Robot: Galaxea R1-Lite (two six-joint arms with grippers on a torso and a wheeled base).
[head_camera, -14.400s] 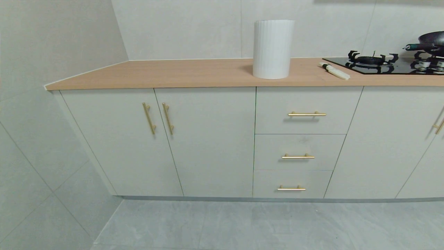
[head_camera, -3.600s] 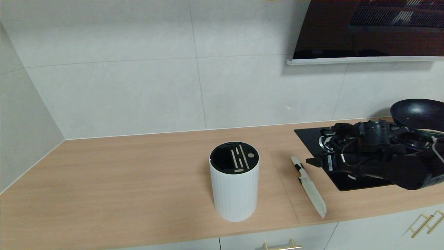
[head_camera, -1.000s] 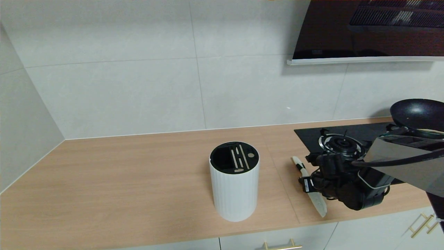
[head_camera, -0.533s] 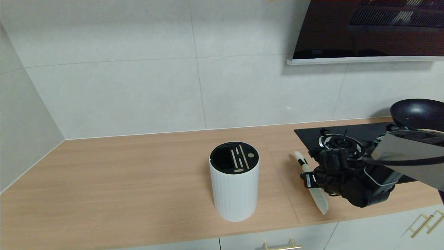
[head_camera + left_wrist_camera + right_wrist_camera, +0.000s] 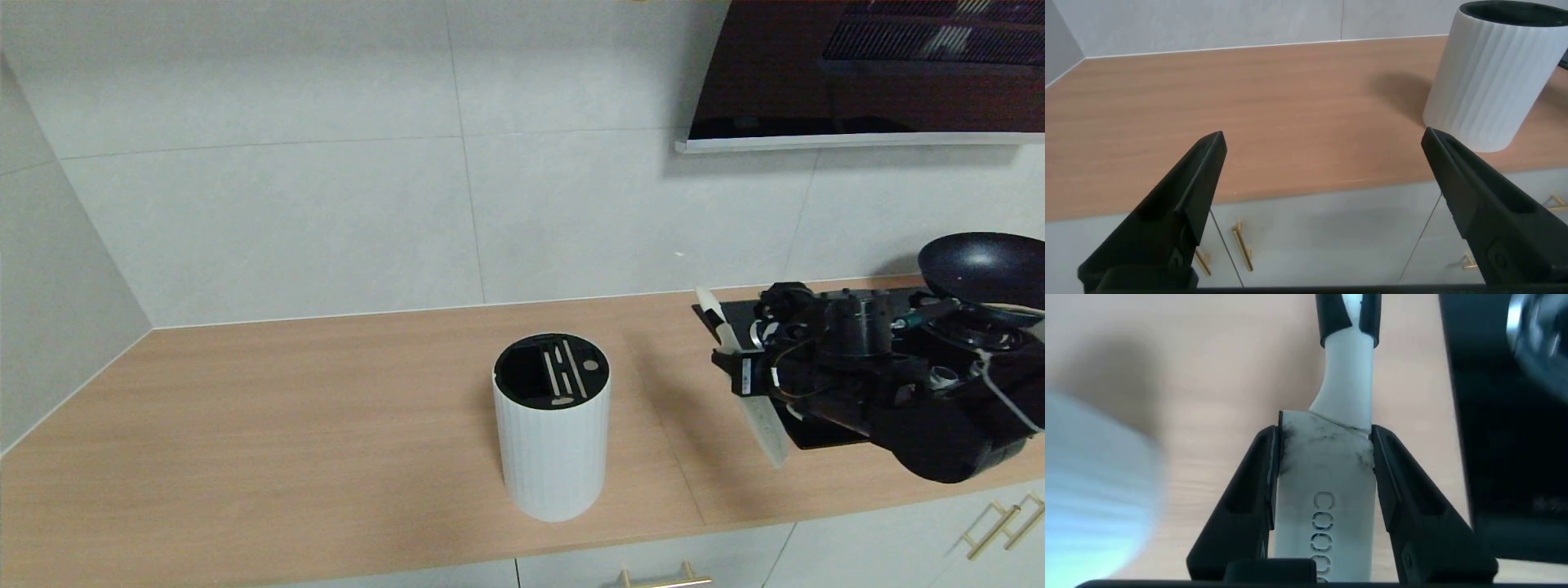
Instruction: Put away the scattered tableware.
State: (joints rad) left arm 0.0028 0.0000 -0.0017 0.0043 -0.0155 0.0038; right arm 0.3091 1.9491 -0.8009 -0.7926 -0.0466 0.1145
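A white knife (image 5: pixel 763 425) with a black-banded handle hangs above the wooden counter (image 5: pixel 286 408), handle end up and toward the wall, blade slanting down. My right gripper (image 5: pixel 739 371) is shut on its blade just below the handle, right of the white ribbed knife holder (image 5: pixel 552 425), whose black slotted top faces up. The right wrist view shows the knife (image 5: pixel 1327 498) clamped in the right gripper (image 5: pixel 1327 449), with the holder (image 5: pixel 1094 482) a blur at one side. My left gripper (image 5: pixel 1321 143) is open and holds nothing, in front of the counter edge, with the holder (image 5: pixel 1498 73) beyond it.
A black gas hob (image 5: pixel 816 429) lies under the right arm, with a dark pan (image 5: pixel 980 265) on its far burner and a range hood (image 5: pixel 865 73) above. Tiled walls close the back and left. Drawer handles (image 5: pixel 657 581) show below the counter edge.
The right gripper shut on the knife lying beside the hob, then rose and drew back toward the wall. The knife has left the counter and now hangs tilted in the air.
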